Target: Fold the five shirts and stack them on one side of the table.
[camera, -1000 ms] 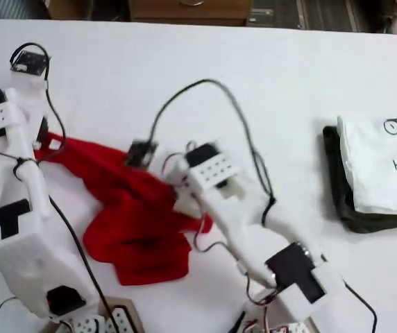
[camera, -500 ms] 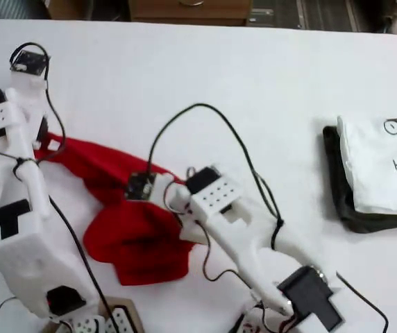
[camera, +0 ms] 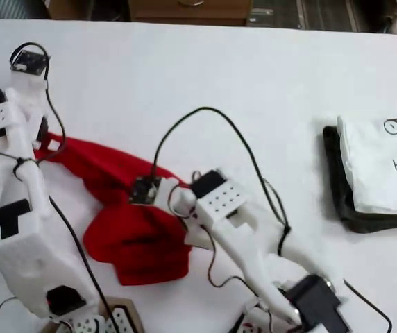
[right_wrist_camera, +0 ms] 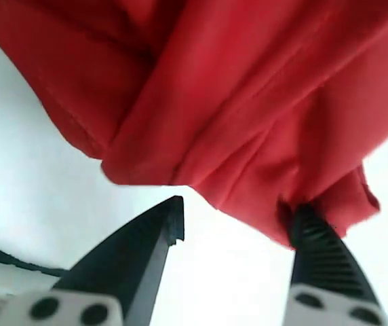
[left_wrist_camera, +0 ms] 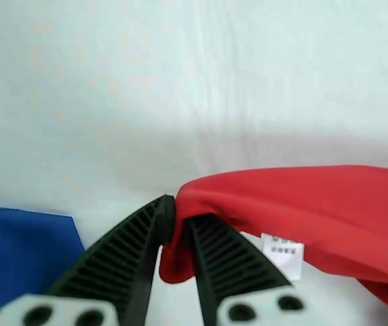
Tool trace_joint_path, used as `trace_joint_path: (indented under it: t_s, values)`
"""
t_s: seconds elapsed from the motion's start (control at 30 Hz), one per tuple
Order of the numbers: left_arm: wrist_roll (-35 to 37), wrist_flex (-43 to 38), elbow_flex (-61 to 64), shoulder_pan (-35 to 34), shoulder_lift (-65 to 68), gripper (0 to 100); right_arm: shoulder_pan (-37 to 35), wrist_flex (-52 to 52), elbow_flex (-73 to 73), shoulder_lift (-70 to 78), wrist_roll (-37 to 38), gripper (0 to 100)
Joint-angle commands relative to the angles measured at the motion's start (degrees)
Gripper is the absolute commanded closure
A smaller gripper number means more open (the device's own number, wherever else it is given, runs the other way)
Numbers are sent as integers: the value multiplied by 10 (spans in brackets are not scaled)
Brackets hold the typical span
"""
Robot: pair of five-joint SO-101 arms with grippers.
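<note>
You are looking at five shirts, one red shirt, one white shirt, one dark shirt, one blue shirt, one teal shirt, and two arms, left arm, right arm.

A white table spreads wide under the lights, its top smooth and plain; past its far edge stands a wooden cabinet, with dark floor just beside it; at the near edge lies a flat brown board.

White table: plain matte top, evenly lit, took up nearly the whole high view. Wooden cabinet: brown, stood beyond the table's far edge. Dark floor: showed beside the cabinet.
</note>
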Motion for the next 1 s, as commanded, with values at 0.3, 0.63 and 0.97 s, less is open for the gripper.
trace_joint_path:
  t_s: [0.3, 0.63, 0.97]
  values:
    - [2, -9, -29, -4, -4, 979, 7, 0, 5, -189, -200, 748]
    - [2, -17, -23, -4, -4, 979, -73, -3, 30, -98, -213, 861]
    - [2, -17, -23, -4, -4, 979, -79, -92, 31, -24, -258, 837]
